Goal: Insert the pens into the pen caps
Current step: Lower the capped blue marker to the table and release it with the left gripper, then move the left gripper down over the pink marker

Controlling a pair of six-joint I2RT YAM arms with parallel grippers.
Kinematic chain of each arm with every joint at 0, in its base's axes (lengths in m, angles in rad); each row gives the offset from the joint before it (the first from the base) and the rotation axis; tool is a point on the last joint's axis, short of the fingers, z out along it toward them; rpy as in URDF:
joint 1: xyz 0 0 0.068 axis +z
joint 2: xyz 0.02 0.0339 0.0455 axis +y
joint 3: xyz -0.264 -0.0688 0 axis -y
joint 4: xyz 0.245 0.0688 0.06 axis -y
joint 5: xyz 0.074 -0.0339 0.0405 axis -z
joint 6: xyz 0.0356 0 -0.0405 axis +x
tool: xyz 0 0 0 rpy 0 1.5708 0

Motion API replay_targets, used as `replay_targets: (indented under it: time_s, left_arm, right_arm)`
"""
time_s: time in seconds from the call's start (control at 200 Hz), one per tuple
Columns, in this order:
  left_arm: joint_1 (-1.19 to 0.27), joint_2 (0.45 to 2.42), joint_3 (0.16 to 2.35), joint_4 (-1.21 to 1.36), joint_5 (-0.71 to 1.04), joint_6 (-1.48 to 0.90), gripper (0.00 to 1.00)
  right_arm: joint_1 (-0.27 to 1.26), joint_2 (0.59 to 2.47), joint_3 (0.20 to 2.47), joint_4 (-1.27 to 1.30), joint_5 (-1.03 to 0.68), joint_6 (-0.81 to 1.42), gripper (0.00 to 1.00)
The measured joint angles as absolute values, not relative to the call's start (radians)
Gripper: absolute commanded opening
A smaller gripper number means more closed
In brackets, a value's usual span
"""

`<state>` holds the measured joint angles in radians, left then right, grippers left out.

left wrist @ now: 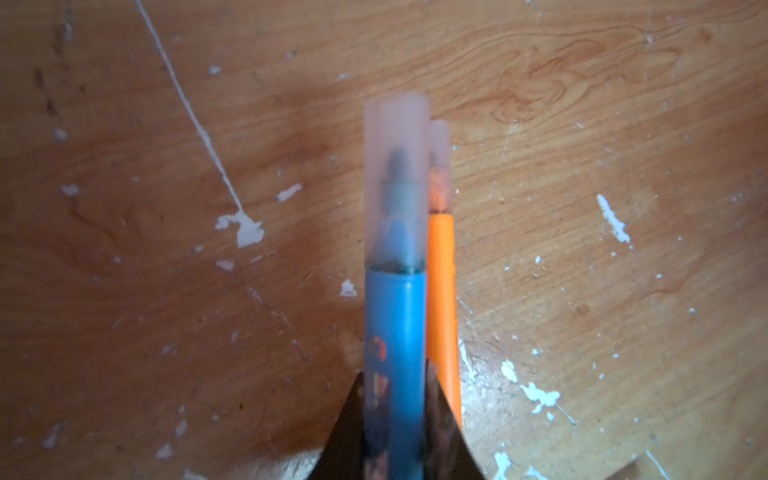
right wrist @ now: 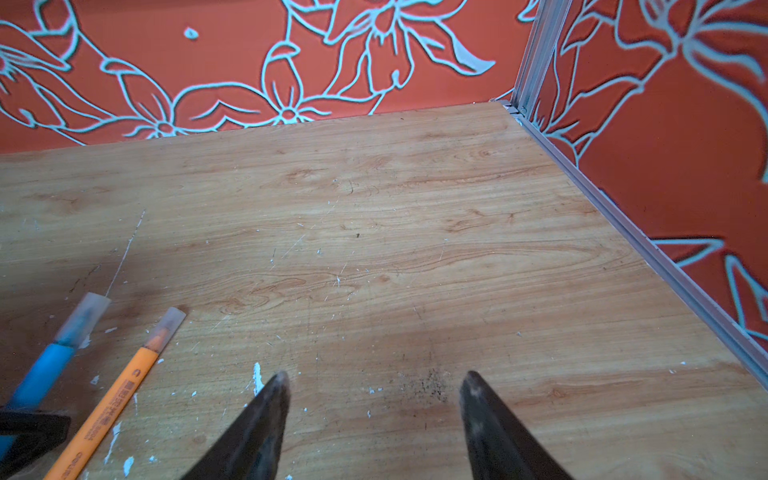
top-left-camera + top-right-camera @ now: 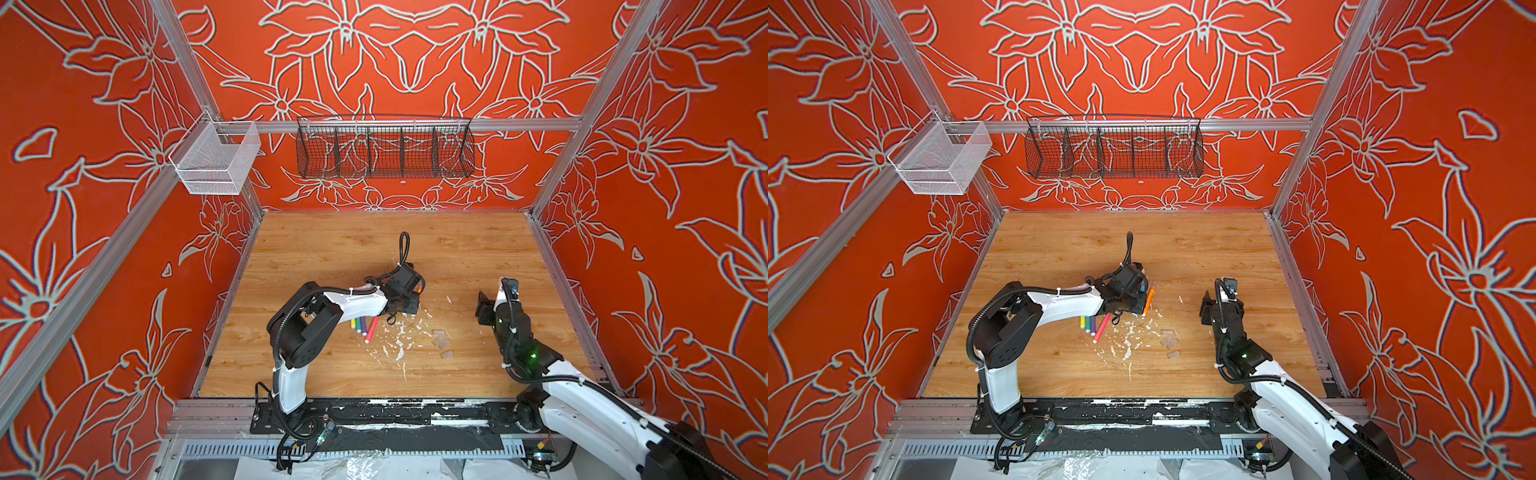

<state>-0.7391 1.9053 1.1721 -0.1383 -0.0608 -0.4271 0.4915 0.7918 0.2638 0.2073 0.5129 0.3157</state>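
Note:
My left gripper (image 1: 392, 374) is shut on the blue pen (image 1: 395, 316), which wears a translucent pen cap (image 1: 397, 137) over its tip. Right beside it an orange pen (image 1: 441, 291), also capped (image 1: 439, 141), lies on the wooden table (image 2: 415, 249). In both top views the left gripper (image 3: 1140, 297) hovers mid-table next to the orange pen (image 3: 1149, 297). Yellow (image 3: 353, 323), purple (image 3: 363, 326) and pink (image 3: 372, 329) pens lie bunched under the left forearm, a green one among them. Loose pen caps (image 3: 440, 336) (image 3: 446, 354) rest to their right. My right gripper (image 2: 374, 376) is open and holds nothing.
White paint flecks (image 3: 399, 340) are scattered around the table's middle. A white mesh basket (image 3: 216, 162) hangs on the left rail and a black wire basket (image 3: 384, 151) on the back rail. Red flowered walls close in three sides.

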Motion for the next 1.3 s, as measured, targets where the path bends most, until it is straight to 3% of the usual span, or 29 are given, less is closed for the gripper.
replay_targets:
  time_s: [0.41, 0.816, 1.016, 1.296]
  left_arm:
    - [-0.739, 1.894, 1.206, -0.162, -0.073, -0.39, 0.28]
    - [-0.741, 1.376, 0.816, -0.213, -0.149, -0.413, 0.31]
    - [-0.744, 1.28, 0.654, -0.261, -0.159, -0.459, 0.31]
    - [-0.759, 1.235, 0.599, -0.274, -0.163, -0.495, 0.33]
  right_arm:
    - [0.492, 0.767, 0.264, 0.207, 0.505, 0.319, 0.68]
    - [0.492, 0.793, 0.264, 0.207, 0.496, 0.32, 0.68]
    - [0.492, 0.82, 0.264, 0.207, 0.492, 0.323, 0.68]
    - [0.492, 0.826, 0.264, 0.208, 0.489, 0.323, 0.67]
